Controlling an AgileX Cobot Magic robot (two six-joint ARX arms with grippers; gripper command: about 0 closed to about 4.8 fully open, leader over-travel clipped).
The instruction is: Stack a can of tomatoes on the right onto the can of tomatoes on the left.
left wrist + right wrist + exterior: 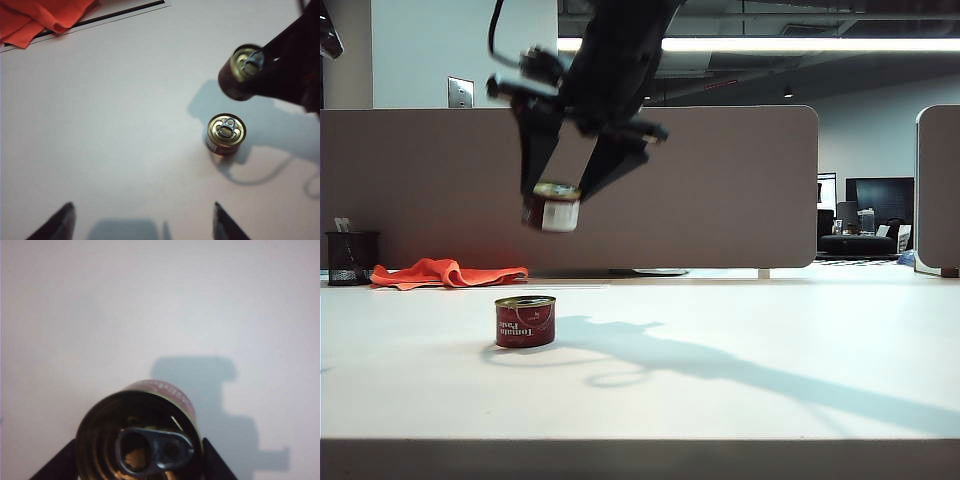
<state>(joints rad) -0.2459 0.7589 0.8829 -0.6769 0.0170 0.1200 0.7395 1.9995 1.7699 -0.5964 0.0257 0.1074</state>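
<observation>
One red tomato can (pixel 525 321) stands upright on the white table (pixel 770 340), left of centre. A second tomato can (pixel 558 215) hangs in the air above it and slightly to the right, tilted, with my right gripper (pixel 555 196) shut on its sides. The right wrist view shows that held can (pixel 140 440) with its pull-tab lid filling the space inside the right gripper (pixel 139 462). My left gripper (pixel 142 222) is open and empty, high over the table. From there I see the standing can (pixel 226 133) and the held can (pixel 240 70) beside it.
An orange cloth (pixel 445 272) lies at the table's back left, next to a black mesh cup (pixel 350 258). A brown partition (pixel 720 180) runs along the far edge. The right arm casts a long shadow (pixel 720 365) across the table.
</observation>
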